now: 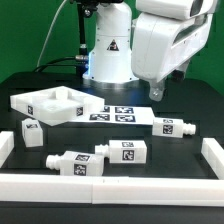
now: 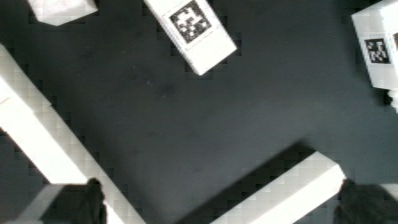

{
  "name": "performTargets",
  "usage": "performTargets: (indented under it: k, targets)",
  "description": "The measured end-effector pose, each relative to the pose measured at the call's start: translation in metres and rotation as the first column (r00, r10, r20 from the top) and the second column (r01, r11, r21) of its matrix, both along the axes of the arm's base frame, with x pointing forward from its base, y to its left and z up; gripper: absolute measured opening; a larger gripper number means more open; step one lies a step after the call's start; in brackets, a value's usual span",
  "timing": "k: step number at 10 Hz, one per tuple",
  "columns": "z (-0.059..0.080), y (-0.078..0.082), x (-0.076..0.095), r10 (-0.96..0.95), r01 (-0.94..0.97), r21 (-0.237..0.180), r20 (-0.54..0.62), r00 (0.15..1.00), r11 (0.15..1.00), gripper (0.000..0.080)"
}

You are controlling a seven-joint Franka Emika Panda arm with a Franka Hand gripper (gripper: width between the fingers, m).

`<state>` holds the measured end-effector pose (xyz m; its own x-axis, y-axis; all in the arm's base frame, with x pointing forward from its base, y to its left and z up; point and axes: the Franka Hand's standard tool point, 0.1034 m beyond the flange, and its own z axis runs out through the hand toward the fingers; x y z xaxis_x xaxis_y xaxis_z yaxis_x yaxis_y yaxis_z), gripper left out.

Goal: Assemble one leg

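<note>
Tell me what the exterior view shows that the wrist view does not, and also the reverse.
Only the exterior view shows the arm's base, the tabletop, the marker board and four legs, one at that view's right. Only the wrist view shows two tags up close, on white parts that may be legs. Both show the dark table.
</note>
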<state>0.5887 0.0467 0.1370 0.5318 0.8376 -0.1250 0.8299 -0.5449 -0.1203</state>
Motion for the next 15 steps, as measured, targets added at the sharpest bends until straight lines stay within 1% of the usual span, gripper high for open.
performTargets:
  k: [11,12,13,15]
  targets:
    - [0.001,-0.002,0.0,0.001,-0.001,0.0,0.001,1.0,1.0,0.065]
    - [0.004,-0.007,-0.002,0.007,-0.007,0.0,0.002,1.0,1.0,0.065]
    - [0.005,-0.017,-0.01,0.021,-0.021,0.001,-0.006,1.0,1.0,0.065]
    - [0.003,-0.042,-0.031,0.04,-0.04,0.005,-0.023,0.999,0.999,0.065]
